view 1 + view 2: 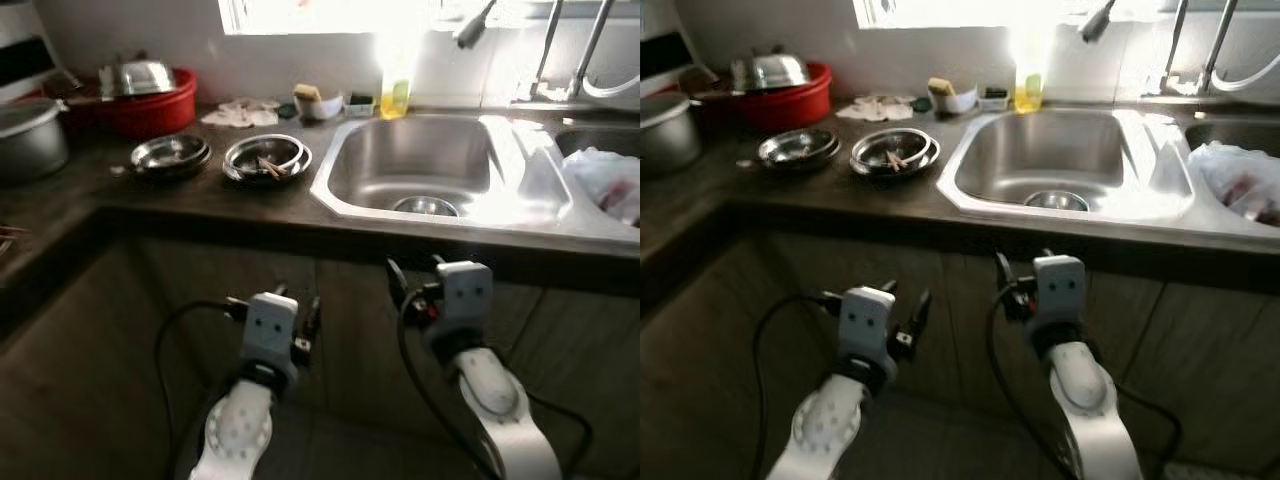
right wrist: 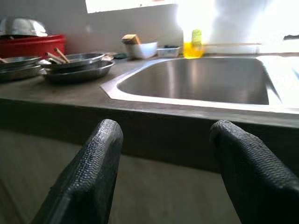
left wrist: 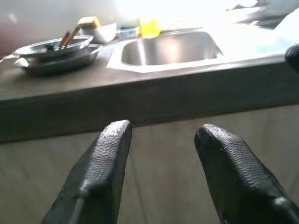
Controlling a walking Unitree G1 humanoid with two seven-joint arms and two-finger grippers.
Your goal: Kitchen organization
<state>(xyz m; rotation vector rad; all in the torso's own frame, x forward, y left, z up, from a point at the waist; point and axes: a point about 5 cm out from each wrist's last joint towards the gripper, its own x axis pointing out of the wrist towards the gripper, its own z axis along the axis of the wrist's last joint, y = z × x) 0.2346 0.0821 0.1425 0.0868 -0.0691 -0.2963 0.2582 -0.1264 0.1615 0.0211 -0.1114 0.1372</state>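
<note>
You will find no text, label, brand, number or sign that can be read anywhere in these views. The yellow bottle (image 1: 396,97) behind the sink (image 1: 420,165) is washed out by window glare, so any print on it is lost. The red tub (image 1: 150,105) and the steel bowls (image 1: 266,157) on the table (image 1: 200,205) show plain surfaces with no lettering you could make out.

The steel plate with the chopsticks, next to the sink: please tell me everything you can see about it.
The steel plate is round, shallow and shiny, and looks like stainless steel. It seems to rest on a second similar plate. It lies flat on the dark countertop, between another steel dish and the sink. Brown chopsticks lie inside it. Neither gripper touches it.
</note>
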